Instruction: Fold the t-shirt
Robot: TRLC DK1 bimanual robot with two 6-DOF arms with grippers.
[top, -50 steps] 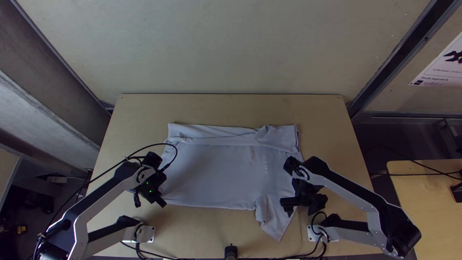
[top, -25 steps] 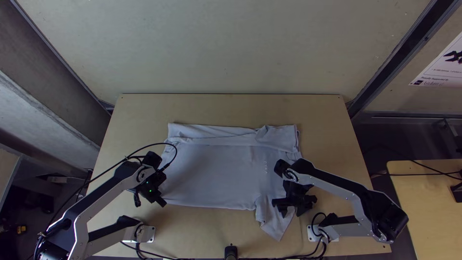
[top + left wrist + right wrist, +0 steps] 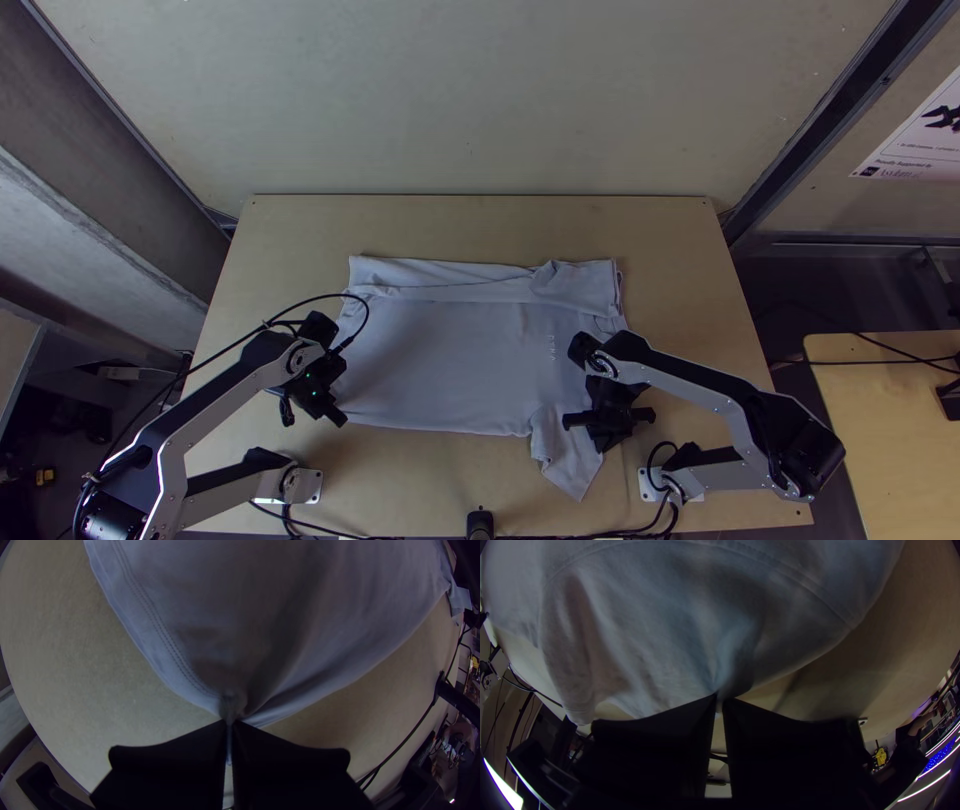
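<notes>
The pale grey t-shirt (image 3: pixel 450 360) lies on the table with its far edge folded over in a strip; one sleeve points to the near edge at right. My left gripper (image 3: pixel 335 412) is at the shirt's near left corner. In the left wrist view, the left gripper (image 3: pixel 229 727) is shut on a pinched hem corner of the t-shirt (image 3: pixel 240 600). My right gripper (image 3: pixel 603 440) is over the sleeve at the near right. The right wrist view has the right gripper (image 3: pixel 721 702) shut on the edge of the t-shirt (image 3: pixel 670 620), with folds running from its fingertips.
The wooden table (image 3: pixel 300 225) has bare surface beyond the shirt and at both sides. Cables (image 3: pixel 350 536) run along the near edge, beside a black post (image 3: pixel 480 522). A second table (image 3: pixel 890 430) stands at far right.
The right gripper has moved left over the sleeve and now has the shirt's edge between its fingers. The left arm has barely shifted.
</notes>
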